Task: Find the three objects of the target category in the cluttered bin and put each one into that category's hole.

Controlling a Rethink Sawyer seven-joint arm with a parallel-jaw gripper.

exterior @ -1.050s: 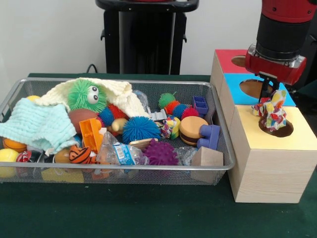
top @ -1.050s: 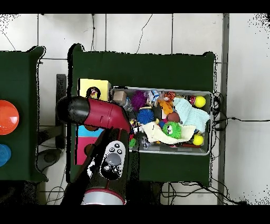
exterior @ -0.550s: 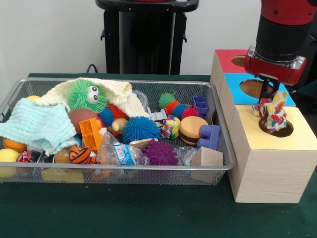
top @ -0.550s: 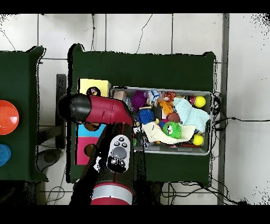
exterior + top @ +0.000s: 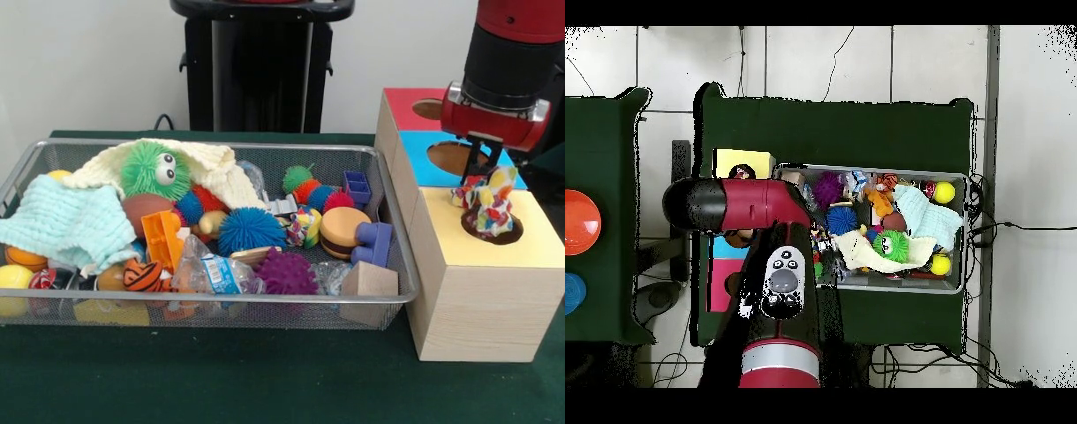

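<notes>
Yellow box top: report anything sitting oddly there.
A colourful rag toy hangs from the tool half over the hole in the yellow box, not dropped in. Nothing else looks off.

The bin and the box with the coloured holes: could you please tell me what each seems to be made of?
The bin looks like silvery wire mesh: the toys show through its walls, and a smooth metal rod forms the rim. The box appears to be pale wood or wood-look board, with faint grain on its front; its top panels look matte, painted or covered in yellow, blue and red.
</notes>
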